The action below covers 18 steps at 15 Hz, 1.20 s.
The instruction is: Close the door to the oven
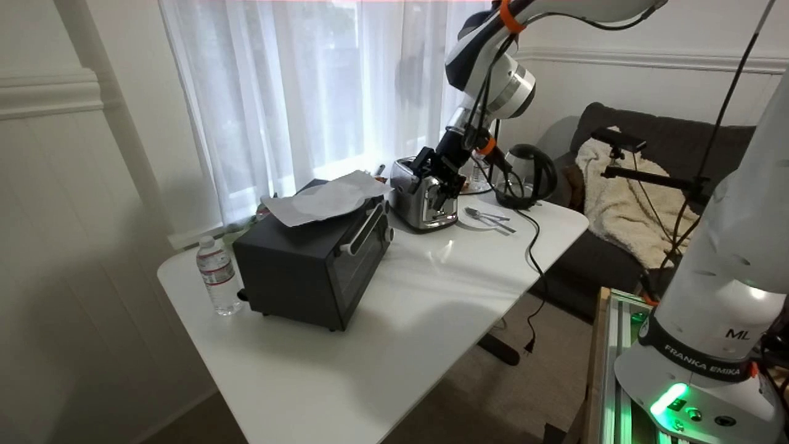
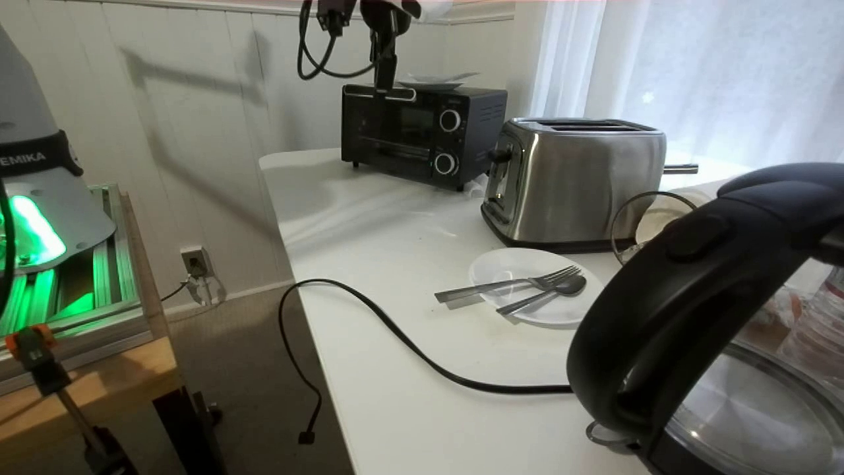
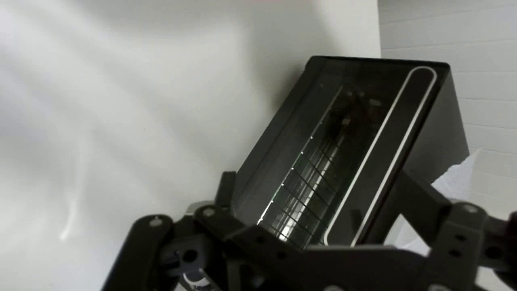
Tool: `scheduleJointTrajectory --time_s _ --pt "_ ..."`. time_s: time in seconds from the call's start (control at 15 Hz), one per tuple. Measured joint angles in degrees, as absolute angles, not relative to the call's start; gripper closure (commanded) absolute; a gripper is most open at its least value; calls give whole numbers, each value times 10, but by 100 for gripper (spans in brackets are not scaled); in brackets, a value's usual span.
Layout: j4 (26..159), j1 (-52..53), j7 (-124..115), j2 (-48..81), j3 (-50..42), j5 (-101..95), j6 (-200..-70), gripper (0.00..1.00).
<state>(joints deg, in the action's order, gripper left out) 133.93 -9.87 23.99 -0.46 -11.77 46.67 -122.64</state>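
Oven point(image 1: 286, 277) is resting on the table point(image 1: 394, 364); its door point(image 2: 402, 125) is standing upright, seemingly flush with the front; cannot tell whether fully latched. Gripper point(image 3: 316, 176) is hanging clear of it, fingers point(image 3: 226, 190) parted wide, masking part of the handle point(image 2: 404, 95) in an exterior view. Wrist view: its body is hiding the knob end. Paper point(image 1: 327, 197) is partly covering the top.

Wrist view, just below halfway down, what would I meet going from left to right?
White tabletop, glass-windowed oven door, its silver-edged handle, top of the black toaster oven, white paper, white panelled wall.
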Motion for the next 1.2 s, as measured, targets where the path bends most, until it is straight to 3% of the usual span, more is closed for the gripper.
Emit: scheduleJointTrajectory --time_s 0.73,1.2 --pt "1346 -121 -26 -184 -87 -31 -1195 0" --pt "1345 -121 -20 -206 -86 -68 -1175 0"
